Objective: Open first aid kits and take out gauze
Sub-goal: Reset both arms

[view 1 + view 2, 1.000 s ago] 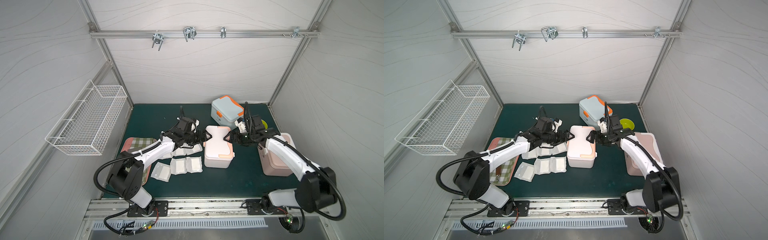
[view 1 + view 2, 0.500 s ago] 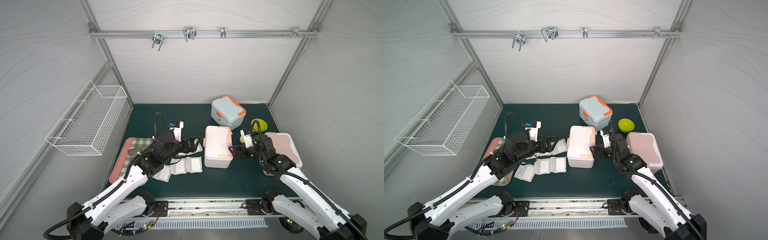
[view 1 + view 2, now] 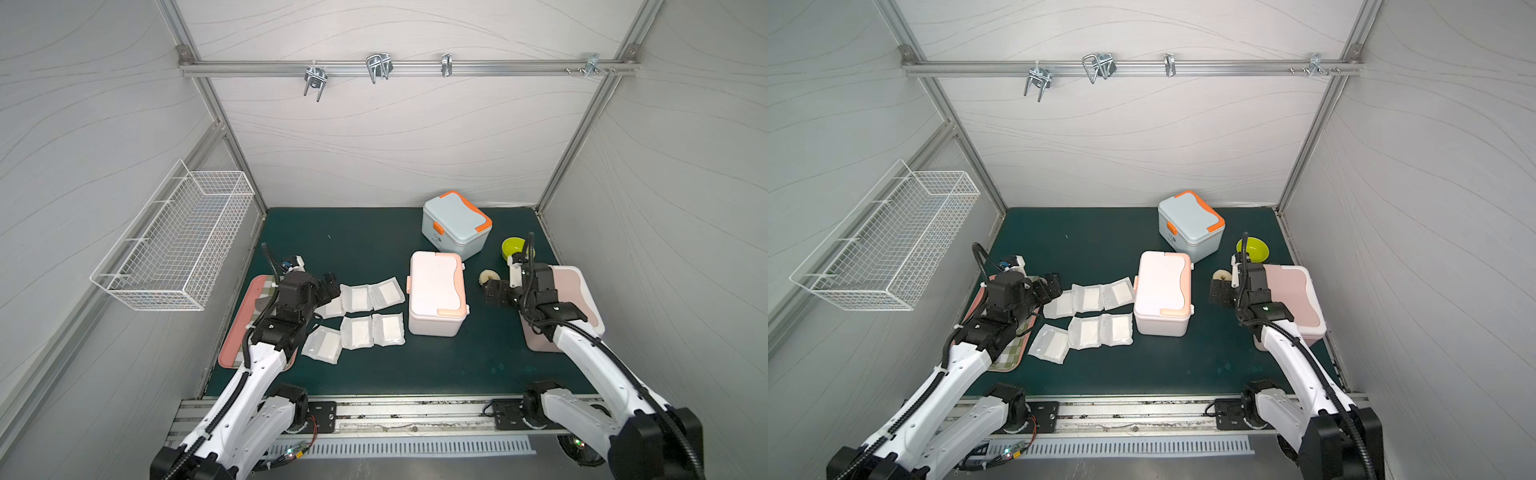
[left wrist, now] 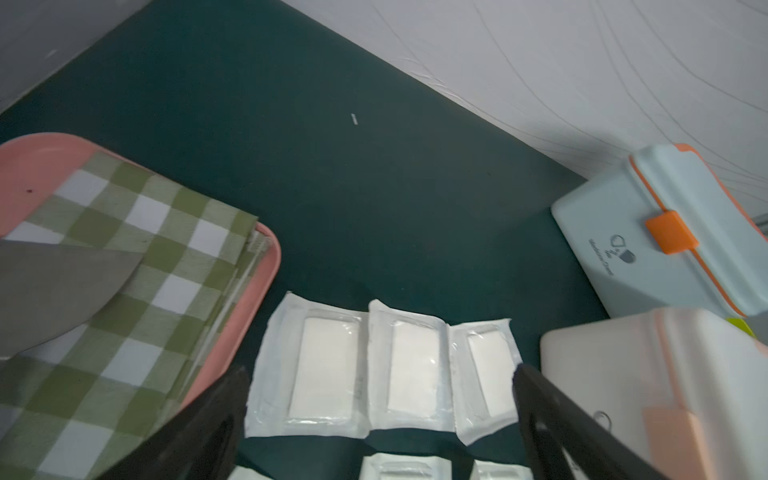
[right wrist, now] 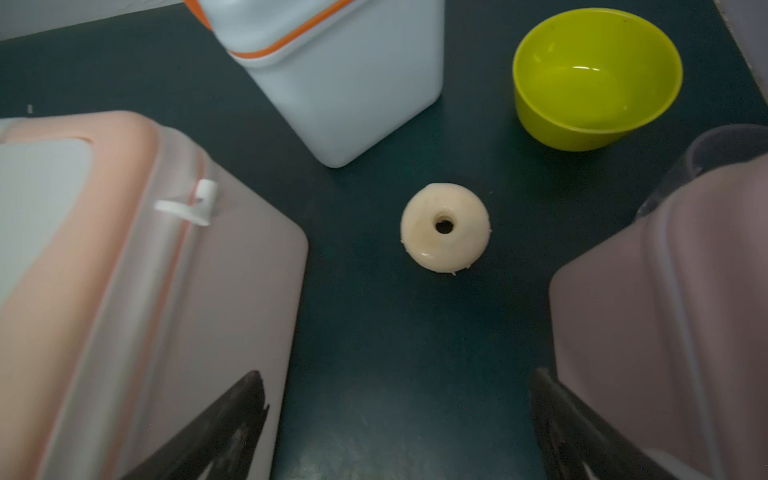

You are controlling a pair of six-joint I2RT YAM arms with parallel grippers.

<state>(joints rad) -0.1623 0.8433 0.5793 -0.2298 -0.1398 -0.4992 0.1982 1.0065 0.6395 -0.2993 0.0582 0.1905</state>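
Three first aid kits stand with lids down: white with peach trim (image 3: 436,295) (image 3: 1163,297) in the middle, pale blue with orange clasps (image 3: 455,224) (image 4: 648,232) behind it, dusty pink (image 3: 577,303) (image 5: 665,311) at the right. Several gauze pouches (image 3: 365,316) (image 3: 1092,316) (image 4: 374,370) lie flat on the mat left of the white kit. My left gripper (image 3: 328,286) (image 4: 380,372) hovers open at their left edge, holding nothing. Between the white and pink kits my right gripper (image 3: 496,293) (image 5: 397,374) is open and empty over bare mat.
A pink tray (image 3: 235,340) (image 4: 37,153) with a green checked cloth sits under my left arm. A cream ring (image 3: 489,276) (image 5: 444,226) and a lime bowl (image 3: 515,248) (image 5: 594,79) lie beyond my right gripper. A wire basket (image 3: 178,245) hangs on the left wall.
Both arms have drawn back toward the front, away from the white kit. Its lid, which looked shut a second ago, still lies flat.
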